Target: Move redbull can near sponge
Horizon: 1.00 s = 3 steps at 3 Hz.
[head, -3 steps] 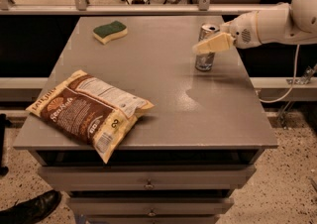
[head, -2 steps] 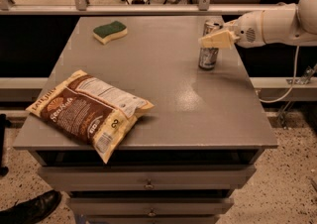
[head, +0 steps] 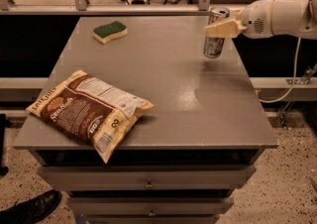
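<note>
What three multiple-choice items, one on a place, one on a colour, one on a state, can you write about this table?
1. Where on the table is the sponge? A far left; B near right; C centre.
2. What colour is the sponge's top? A red; B green; C white.
3. How is the can? A lying; B crushed; C upright.
Answers: 1 A, it lies near the far left corner. 2 B, its top layer is dark green. 3 C, it is upright at the far right, with the gripper on it.
</note>
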{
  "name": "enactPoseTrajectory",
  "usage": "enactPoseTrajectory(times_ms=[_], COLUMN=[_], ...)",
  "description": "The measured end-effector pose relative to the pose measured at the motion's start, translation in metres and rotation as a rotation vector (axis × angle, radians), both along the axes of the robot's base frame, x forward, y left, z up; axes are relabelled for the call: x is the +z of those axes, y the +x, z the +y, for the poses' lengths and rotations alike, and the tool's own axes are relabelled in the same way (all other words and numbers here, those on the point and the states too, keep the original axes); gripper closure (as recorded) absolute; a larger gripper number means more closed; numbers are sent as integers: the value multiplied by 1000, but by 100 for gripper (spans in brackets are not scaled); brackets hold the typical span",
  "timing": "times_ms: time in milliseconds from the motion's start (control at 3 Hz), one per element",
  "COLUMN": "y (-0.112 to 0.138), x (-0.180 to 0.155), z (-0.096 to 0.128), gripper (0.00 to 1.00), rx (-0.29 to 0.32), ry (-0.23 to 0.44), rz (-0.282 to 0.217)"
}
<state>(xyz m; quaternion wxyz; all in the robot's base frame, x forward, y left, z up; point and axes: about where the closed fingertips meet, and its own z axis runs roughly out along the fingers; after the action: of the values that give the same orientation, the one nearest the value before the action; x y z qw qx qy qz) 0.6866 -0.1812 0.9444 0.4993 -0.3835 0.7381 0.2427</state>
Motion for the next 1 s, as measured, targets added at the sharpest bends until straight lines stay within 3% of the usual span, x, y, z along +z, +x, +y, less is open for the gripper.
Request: enactPoseTrajectory(times_ms=[333,667,1000], y=[0,10,38], x=[-1,-4,2], z=[1,34,86], gripper=[100,100,100], rx=[1,67,130], ry=[0,30,71], rz=[1,-23,-74])
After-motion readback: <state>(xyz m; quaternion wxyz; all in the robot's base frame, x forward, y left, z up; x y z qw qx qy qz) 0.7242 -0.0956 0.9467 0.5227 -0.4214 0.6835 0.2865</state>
